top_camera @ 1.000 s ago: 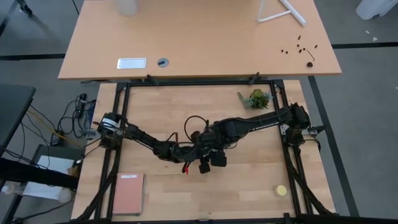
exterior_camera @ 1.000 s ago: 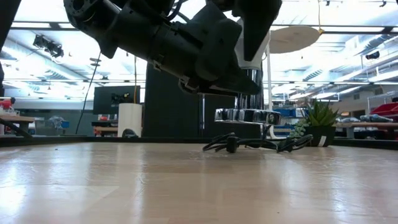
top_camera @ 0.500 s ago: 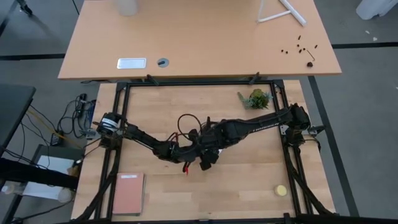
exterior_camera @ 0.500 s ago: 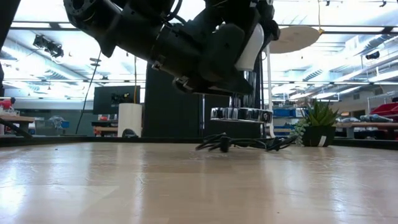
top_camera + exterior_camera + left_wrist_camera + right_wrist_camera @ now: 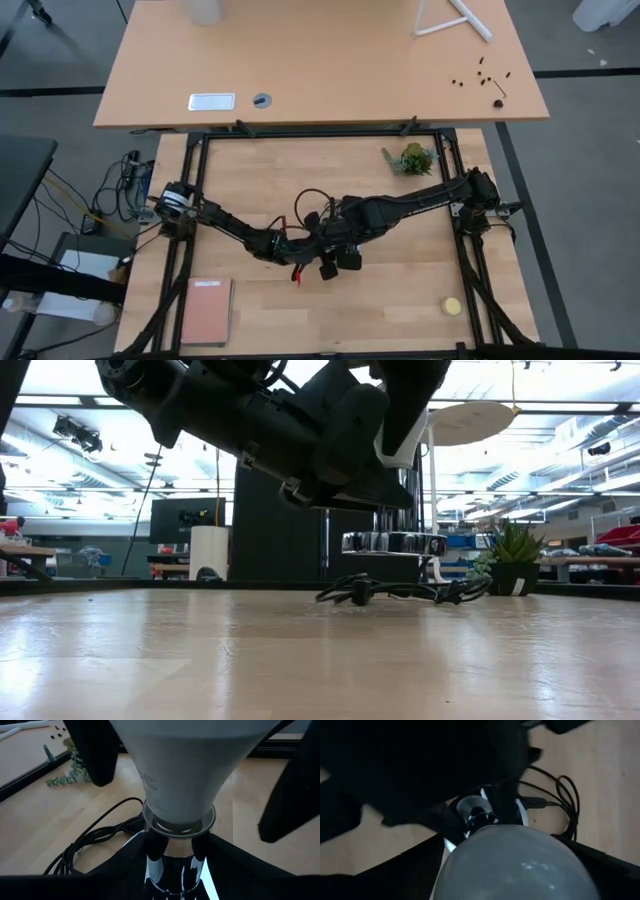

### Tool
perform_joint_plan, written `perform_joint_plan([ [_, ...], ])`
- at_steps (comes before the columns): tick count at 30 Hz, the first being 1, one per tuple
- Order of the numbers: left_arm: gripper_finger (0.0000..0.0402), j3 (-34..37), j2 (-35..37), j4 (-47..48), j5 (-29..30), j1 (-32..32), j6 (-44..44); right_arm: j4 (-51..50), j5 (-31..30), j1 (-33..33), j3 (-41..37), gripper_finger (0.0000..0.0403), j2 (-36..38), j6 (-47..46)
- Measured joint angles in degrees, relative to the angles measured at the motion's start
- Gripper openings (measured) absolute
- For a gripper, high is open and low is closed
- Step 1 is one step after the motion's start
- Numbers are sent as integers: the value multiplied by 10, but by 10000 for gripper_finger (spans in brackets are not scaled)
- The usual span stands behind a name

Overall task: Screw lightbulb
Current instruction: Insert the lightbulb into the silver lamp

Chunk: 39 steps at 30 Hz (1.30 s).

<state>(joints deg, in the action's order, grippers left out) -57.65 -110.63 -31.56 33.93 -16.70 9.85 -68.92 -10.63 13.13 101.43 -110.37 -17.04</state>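
Left wrist view: the lightbulb (image 5: 177, 765) sits neck-down in the socket collar (image 5: 178, 822), upright and in line with the chrome stem (image 5: 167, 862) below it. My left pincer (image 5: 172, 885) is clamped on that stem. My right pincer (image 5: 192, 775) straddles the bulb with its 2 fingers apart, a gap showing on at least 1 side, so I read it as released. In the low view the silvery disc (image 5: 390, 543) appears to hang clear of the table with the black cord (image 5: 400, 592) trailing under it.

Risks, as I judge them: I cannot see how far the thread is engaged, so the bulb may only be loosely seated. If I close the right pincer off-centre on the smooth glass, I could push the bulb sideways and cross the thread. The same push could twist the stem in my left grip. A weak close would just slip on the glass and turn nothing. The cord could also snag as the lamp shifts.

Against the earlier frames: 0.5 s ago the high view shows my right wrist drawn in closer to the left arm and the cord loop spread wider. Now the wrist has swung back out and the fingers have parted, which looks like a reset between turns. The disc has shifted only slightly.
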Motion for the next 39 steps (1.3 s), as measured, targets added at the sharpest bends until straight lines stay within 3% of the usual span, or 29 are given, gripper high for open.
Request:
perform_joint_plan([
  [7,183,0,0,1,-2,0,9,-11,-2,0,0,399,1,120],
  [21,183,-1,0,1,-84,0,-10,-16,32,15,0,376,1,400],
  [27,183,-1,0,2,-122,0,-35,-15,37,26,0,373,1,443],
  [34,183,-1,0,3,-122,1,-39,-7,43,27,0,372,1,447],
  [39,184,-1,0,4,-109,1,-40,-4,43,32,0,338,1,447],
])
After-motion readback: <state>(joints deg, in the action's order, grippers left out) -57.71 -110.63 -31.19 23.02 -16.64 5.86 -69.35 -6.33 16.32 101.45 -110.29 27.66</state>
